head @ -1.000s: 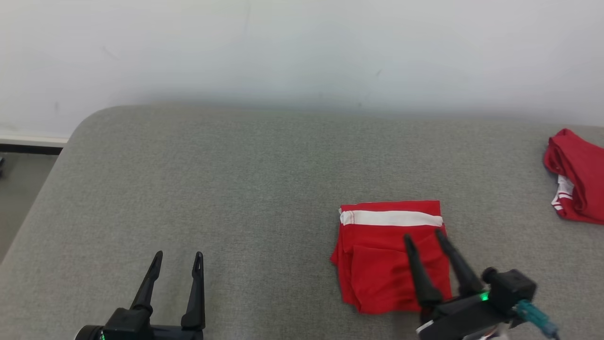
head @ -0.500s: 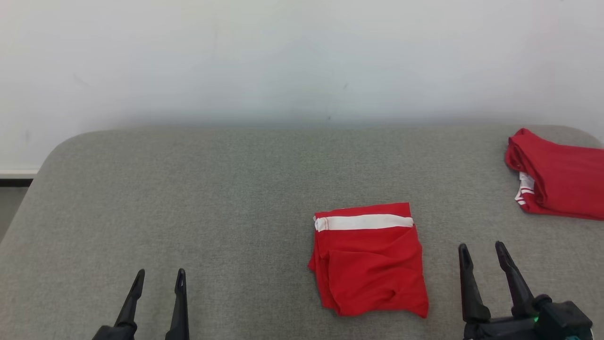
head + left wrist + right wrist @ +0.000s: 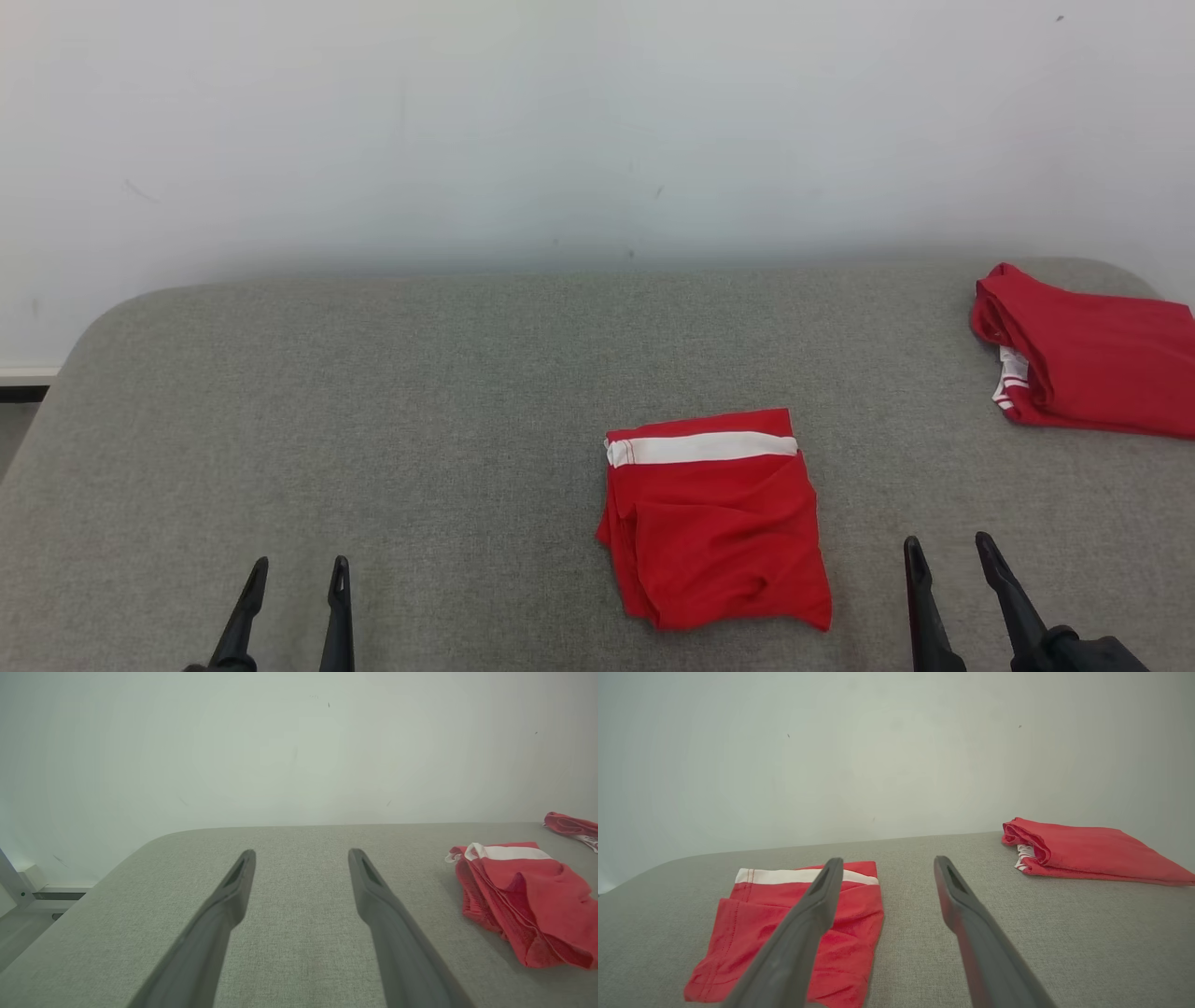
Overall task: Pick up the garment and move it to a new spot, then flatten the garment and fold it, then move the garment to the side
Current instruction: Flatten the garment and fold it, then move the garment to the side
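A folded red garment [image 3: 714, 523] with a white waistband lies flat on the grey table [image 3: 420, 420], right of centre; it is at the right in the left wrist view [image 3: 523, 896] and at the lower left in the right wrist view [image 3: 794, 924]. My right gripper [image 3: 946, 551] stands open to the right of the garment, apart from it, with nothing between its fingers [image 3: 887, 863]. Far to the garment's left, near the table's front edge, my left gripper [image 3: 299, 571] is open and empty [image 3: 301, 854].
A second folded red garment [image 3: 1088, 355] lies at the table's far right corner, also in the right wrist view [image 3: 1083, 851]. A pale wall [image 3: 597, 121] stands behind the table. The table's rounded left edge [image 3: 65, 383] drops to the floor.
My right gripper has come off the garment, moving right and back, and left it folded on the table. The left gripper barely moved. The head camera tilted and shifted the picture.
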`<state>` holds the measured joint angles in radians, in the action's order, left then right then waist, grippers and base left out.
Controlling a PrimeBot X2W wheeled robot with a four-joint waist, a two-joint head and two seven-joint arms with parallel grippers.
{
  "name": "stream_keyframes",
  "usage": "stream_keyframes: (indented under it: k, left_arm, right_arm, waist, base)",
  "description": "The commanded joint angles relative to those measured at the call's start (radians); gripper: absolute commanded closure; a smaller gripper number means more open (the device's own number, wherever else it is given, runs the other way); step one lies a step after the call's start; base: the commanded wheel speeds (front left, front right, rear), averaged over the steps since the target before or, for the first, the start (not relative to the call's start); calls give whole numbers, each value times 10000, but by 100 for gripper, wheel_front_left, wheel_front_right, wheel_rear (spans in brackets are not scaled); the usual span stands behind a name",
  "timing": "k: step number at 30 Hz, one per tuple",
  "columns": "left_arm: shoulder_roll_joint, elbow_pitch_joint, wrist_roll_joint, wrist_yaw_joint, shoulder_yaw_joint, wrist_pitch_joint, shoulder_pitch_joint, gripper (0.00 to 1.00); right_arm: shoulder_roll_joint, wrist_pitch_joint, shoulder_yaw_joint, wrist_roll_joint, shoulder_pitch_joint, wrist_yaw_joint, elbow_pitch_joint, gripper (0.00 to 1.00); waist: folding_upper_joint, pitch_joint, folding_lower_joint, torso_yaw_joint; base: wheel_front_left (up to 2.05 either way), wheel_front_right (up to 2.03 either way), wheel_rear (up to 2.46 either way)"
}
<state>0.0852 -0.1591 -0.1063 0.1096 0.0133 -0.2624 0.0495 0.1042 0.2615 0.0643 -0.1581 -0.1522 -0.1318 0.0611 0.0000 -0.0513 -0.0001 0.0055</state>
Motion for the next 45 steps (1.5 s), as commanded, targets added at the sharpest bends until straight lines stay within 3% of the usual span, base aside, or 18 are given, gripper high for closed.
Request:
stream_keyframes:
  k: [1,45]
  left_arm:
    - [31,27,62,-24,42,-31,150,0]
    - [-70,159,21,-124,2,-31,380,0]
  right_arm:
    - [-25,43,-22,103,-64,31,76,0]
    - [-38,45,-80,246,137,31,598,0]
  waist:
    - [0,-20,1,17]
    - [0,-11,1,78]
  base:
    - [0,0,0]
    - [0,0,0]
